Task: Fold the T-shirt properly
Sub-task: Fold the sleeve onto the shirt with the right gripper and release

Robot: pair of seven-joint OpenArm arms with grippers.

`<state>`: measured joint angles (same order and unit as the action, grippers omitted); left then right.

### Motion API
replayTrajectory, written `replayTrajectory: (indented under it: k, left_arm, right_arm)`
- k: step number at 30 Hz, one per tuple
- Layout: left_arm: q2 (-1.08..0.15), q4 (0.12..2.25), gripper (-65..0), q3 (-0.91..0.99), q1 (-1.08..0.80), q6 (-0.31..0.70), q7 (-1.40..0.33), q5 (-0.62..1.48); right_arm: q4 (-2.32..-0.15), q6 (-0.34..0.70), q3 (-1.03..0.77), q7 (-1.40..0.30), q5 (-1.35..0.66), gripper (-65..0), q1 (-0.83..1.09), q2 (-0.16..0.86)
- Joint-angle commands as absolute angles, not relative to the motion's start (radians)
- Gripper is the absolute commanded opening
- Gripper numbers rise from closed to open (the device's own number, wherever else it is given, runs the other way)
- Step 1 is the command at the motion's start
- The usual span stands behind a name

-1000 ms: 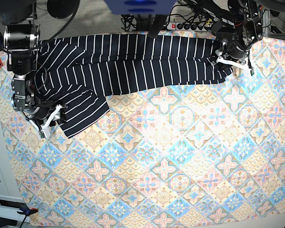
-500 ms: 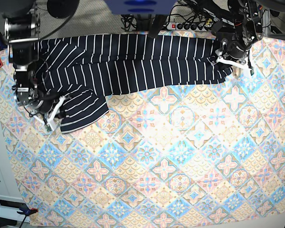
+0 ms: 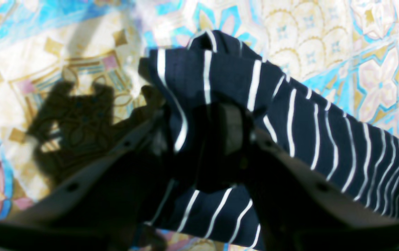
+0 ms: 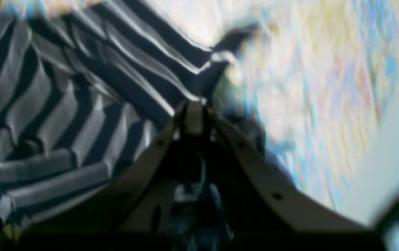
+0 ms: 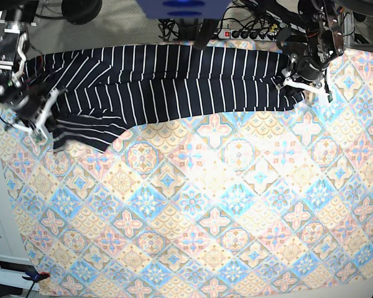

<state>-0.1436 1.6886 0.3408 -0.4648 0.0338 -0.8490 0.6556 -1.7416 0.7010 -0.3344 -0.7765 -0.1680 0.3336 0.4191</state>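
Floral tablecloth (image 5: 224,205) under long, bunched, white-pinstriped navy T-shirt (image 5: 174,81)

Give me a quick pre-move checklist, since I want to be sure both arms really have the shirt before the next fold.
1. Left end effector gripping the T-shirt: not yet, its fingers are part open over the striped cloth.
2. Right end effector closed: ok, tips are together.
3. Right end effector actually holding cloth: ok, the cloth moves along with it; the tips sit at the sleeve's edge.
4. Shirt lying flat: not ok, it is a long creased band with a rumpled sleeve near the right arm.
5. Tablecloth lying flat: ok.
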Motion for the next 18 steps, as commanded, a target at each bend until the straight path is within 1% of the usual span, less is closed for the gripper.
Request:
replayTrajectory:
  k: [1, 8, 18]
  left_arm:
    - [-0.150, 1.709, -44.9, 0.346, -0.464, 0.039, -0.839, 0.664]
    - [-0.150, 1.705, -44.9, 0.343, -0.444, 0.039, -0.840, 0.662]
    - [-0.150, 1.704, -44.9, 0.343, -0.443, 0.039, -0.840, 0.662]
  right_arm:
    - [-1.793, 0.698, -0.358, -0.753, -0.186, -64.8, 0.352, 0.426]
    - [-1.882, 0.698, -0.390, -0.748, -0.185, -64.8, 0.521, 0.424]
    - [-1.893, 0.698, -0.386, -0.756, -0.182, -64.9, 0.630, 0.424]
